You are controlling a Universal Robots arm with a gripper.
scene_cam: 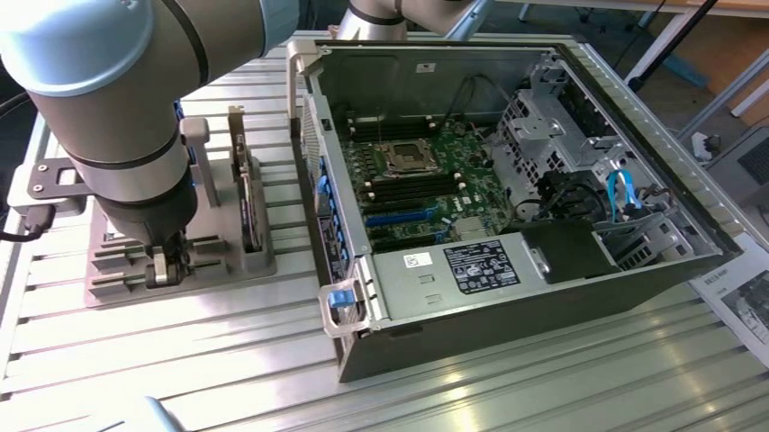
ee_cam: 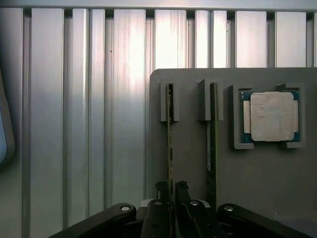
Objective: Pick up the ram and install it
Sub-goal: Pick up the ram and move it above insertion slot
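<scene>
RAM stick (ee_cam: 170, 144) stands on edge in a slot of the grey holder (ee_cam: 257, 183), its near end between the gripper's fingers (ee_cam: 161, 196). The gripper (ee_cam: 171, 191) is clenched on the RAM stick, one finger against each face, and the stick is still seated in its slot. Just beside it, in the neighbouring slot, a second memory stick (ee_cam: 211, 148) stands parallel to it and apart from the fingers. Beyond that, a square silver processor (ee_cam: 273, 116) lies flat in its own recess of the holder. The holder rests on a ribbed aluminium table (ee_cam: 74, 124).

In the exterior view the arm (scene_cam: 108, 99) reaches straight down, with the gripper (scene_cam: 168, 268) low over the holder (scene_cam: 229, 265) at the exterior view's left. A dark upright card (scene_cam: 247, 198) stands in the holder to the right of the gripper. Well apart, toward the exterior view's right, an open computer case (scene_cam: 360, 360) lies on its side on the table, showing the green motherboard (scene_cam: 420, 184), the processor socket (scene_cam: 402, 155), a labelled power supply (scene_cam: 481, 265) and blue cables (scene_cam: 621, 193).
</scene>
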